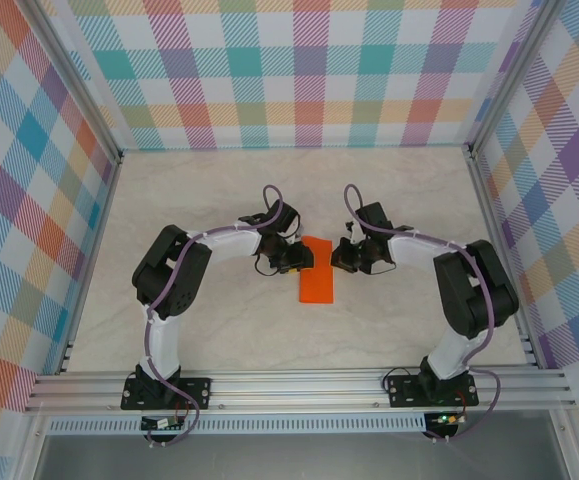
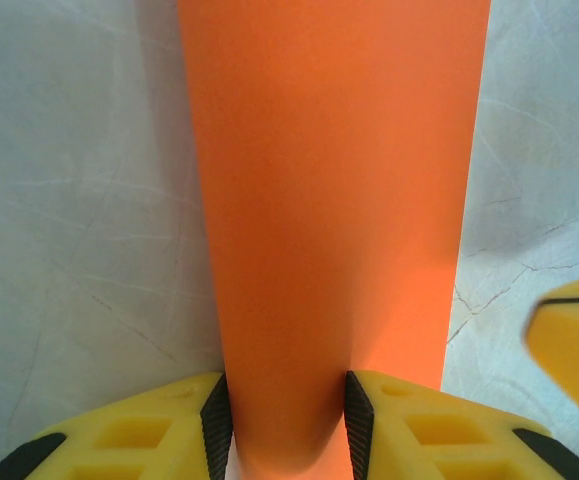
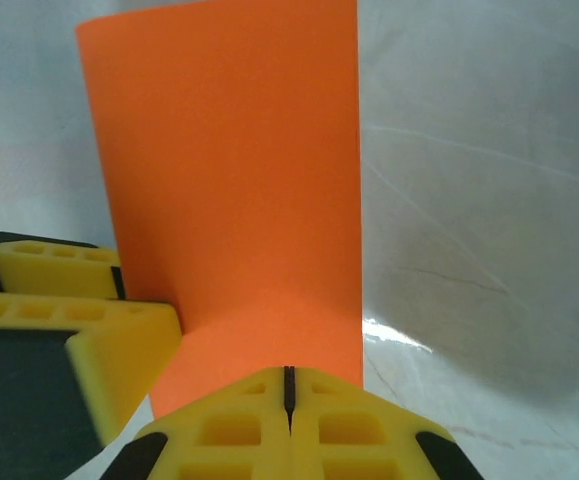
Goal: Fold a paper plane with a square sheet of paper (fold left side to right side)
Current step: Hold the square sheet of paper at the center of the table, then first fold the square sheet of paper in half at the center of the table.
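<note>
Square sheet of paper [image 1: 318, 272] lies in the middle of the table [image 1: 219, 200], right between my two grippers. Its near end is cut off on both wrist cameras, so I see that edge only from above. On the left gripper [image 1: 293, 258] the jaws are parted, with the orange sheet bowed between the black pads [image 2: 216, 420] and touching both. How firmly, I can't tell. On the right gripper [image 3: 287, 395] the fingers are pressed together, holding nothing, with the sheet beyond their tips. From above, both wrists cover the paper's upper sides. A yellow finger [image 3: 79, 335] of the left gripper crowds the right camera's lower left.
</note>
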Action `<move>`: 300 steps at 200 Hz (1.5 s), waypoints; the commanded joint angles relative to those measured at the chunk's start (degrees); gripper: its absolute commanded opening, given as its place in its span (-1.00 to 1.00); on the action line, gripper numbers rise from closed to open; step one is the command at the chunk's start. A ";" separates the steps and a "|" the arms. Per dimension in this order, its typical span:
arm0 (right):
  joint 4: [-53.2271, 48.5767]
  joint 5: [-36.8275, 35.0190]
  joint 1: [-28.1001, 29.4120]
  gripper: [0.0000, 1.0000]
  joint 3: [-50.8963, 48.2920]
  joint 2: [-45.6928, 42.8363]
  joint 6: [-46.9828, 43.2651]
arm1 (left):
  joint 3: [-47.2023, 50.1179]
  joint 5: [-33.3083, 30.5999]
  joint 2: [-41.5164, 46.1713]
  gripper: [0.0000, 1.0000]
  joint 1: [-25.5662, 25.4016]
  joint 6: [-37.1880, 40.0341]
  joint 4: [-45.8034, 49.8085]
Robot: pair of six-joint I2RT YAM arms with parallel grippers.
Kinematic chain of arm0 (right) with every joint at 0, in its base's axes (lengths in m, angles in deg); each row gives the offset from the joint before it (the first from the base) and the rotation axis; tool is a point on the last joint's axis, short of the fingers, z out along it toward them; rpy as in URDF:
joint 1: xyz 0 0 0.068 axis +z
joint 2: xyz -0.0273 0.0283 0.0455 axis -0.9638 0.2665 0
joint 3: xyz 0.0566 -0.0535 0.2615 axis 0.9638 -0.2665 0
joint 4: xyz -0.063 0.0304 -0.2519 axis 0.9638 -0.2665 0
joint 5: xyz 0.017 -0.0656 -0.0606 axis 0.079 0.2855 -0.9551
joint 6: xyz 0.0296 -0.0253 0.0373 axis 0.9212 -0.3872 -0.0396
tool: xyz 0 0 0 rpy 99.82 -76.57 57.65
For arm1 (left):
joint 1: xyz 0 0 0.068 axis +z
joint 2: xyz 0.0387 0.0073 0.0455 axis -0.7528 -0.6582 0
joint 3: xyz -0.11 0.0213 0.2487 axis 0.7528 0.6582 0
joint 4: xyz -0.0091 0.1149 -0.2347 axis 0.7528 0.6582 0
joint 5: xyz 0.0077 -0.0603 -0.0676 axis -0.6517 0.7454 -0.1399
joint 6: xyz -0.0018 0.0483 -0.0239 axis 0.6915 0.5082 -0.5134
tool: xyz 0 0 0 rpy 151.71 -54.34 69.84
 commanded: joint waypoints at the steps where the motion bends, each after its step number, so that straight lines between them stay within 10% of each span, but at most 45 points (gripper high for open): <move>1: 1.95 3.84 0.22 -0.97 2.40 2.04 0.65 | 0.01 -0.32 -2.41 -0.25 -1.53 0.62 1.48; 191: -7.90 -3.10 0.35 -0.96 3.39 10.75 -3.67 | -0.82 -3.48 11.28 0.00 -1.37 0.97 4.47; 238: -8.37 -3.58 0.54 -0.96 3.66 10.93 -3.77 | 0.00 6.88 7.13 -0.43 -1.67 -1.55 -3.98; 300: -8.94 -3.84 0.86 -0.96 3.75 11.02 -3.99 | -0.34 6.77 0.72 -0.49 -1.72 -1.48 -5.97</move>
